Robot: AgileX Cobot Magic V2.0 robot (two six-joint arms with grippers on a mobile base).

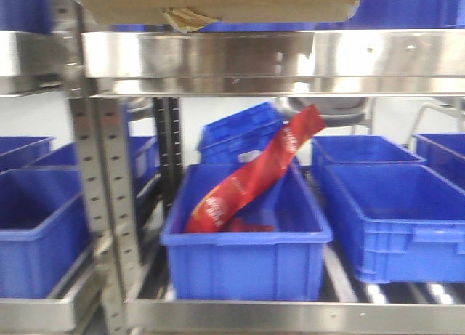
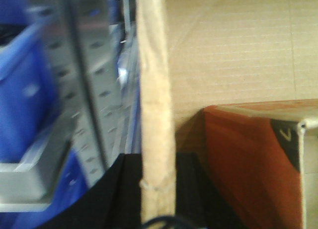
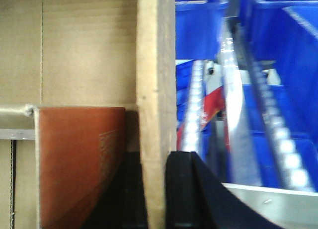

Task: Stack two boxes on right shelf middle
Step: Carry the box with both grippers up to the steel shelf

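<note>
Brown cardboard box (image 1: 218,2), tape flap torn, hangs just above steel shelf (image 1: 218,55).

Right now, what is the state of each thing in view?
Cardboard box, held by two walls, above the steel shelf.
Left fingers, shut on its wall.
Right fingers, shut on its wall.
Tape flap, torn, hanging.
Red-brown box, inside the cardboard box.
Red packet, leaning in the middle blue bin.
Rear blue bin, tilted.

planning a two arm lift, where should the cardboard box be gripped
Pinch the cardboard box by its thin side walls, one gripper each side, fingers straddling the rim: its faces are too broad to pinch. The left gripper and right gripper sit so.
</note>
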